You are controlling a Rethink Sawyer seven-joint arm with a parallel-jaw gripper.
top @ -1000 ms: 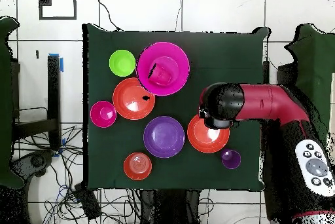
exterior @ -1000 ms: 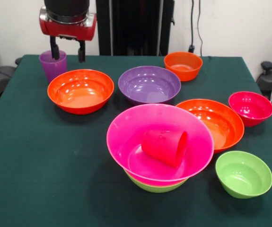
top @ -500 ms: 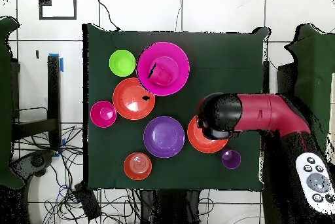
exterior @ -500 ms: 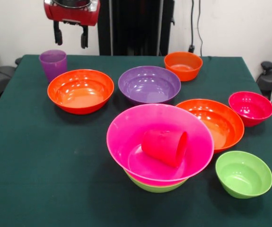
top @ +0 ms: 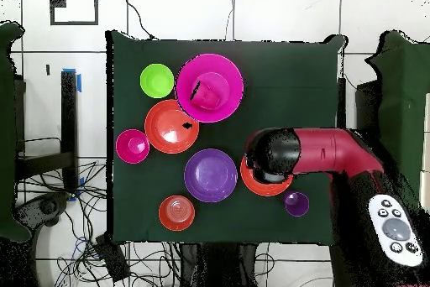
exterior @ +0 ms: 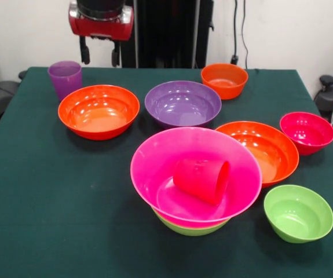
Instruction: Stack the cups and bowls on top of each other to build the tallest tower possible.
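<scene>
Bowls lie scattered over the green table (exterior: 50, 191), which leaves most of the stacking undone. Only the tower (exterior: 196, 174) at lower centre has begun: a wide hot pink bowl (exterior: 154, 165) nests in a lime green bowl (exterior: 186, 227), and the red-pink cup (exterior: 201, 180) lies on its side inside, probably too tilted to carry anything. At upper left the gripper (exterior: 99, 55) hangs with its fingers (exterior: 85, 51) parted and empty, above and behind the large orange bowl (exterior: 98, 111). The purple cup (exterior: 65, 78) stands upright just left of it, free.
</scene>
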